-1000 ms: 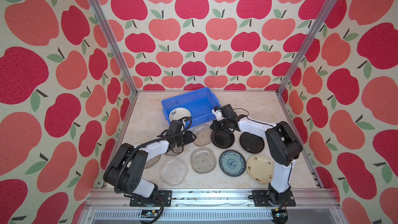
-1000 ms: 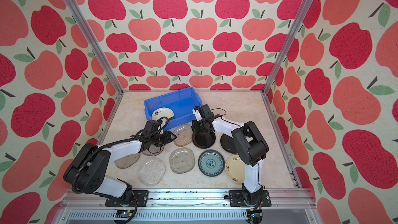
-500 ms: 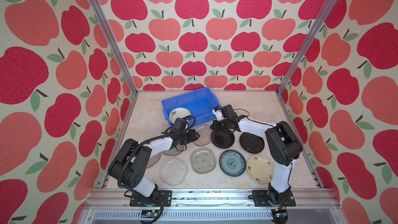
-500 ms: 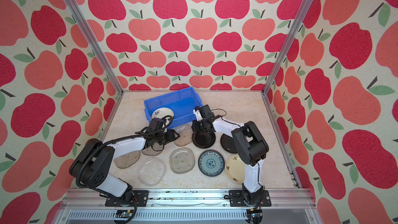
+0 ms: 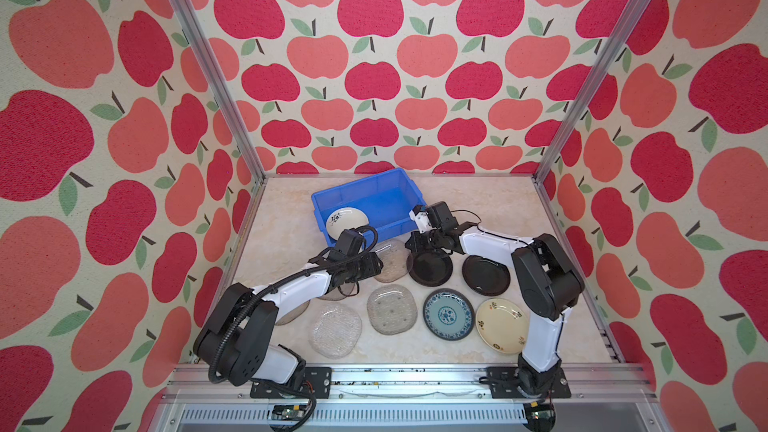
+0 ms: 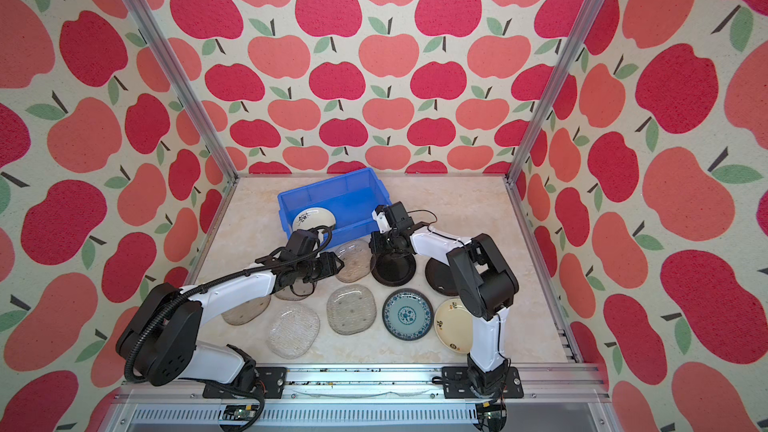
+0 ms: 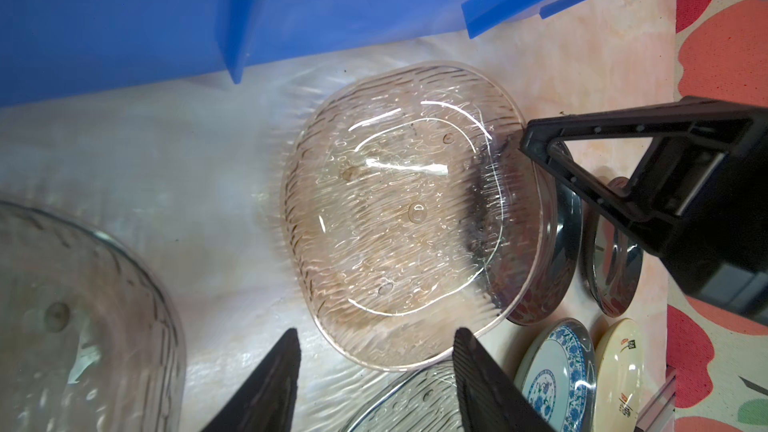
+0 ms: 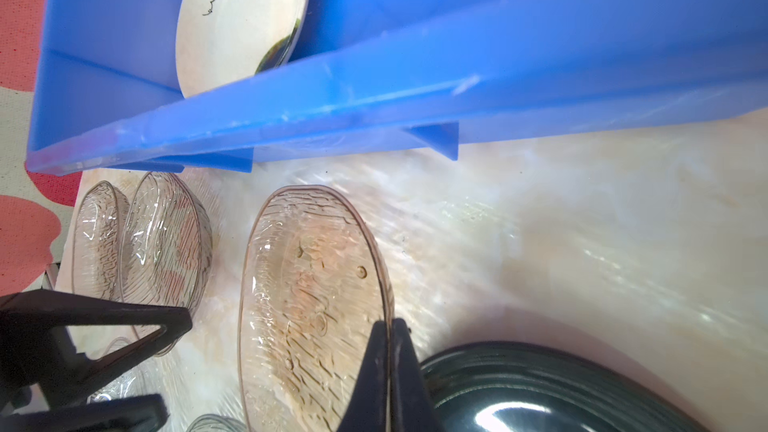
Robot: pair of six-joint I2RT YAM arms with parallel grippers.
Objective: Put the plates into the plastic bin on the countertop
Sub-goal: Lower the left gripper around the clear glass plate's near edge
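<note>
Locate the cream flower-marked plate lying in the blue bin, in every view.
Top view: cream plate in the near left corner of the blue bin.
Top view: same corner.
Left wrist: not in it; only the bin's outer wall shows.
Right wrist: inside the bin, just past its near wall.
Shared landmark: the blue bin, seen in all four.

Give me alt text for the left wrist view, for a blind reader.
A clear ribbed glass plate lies on the countertop ahead of the open left gripper, beside the blue bin. The shut right gripper sits at its rim.
</note>
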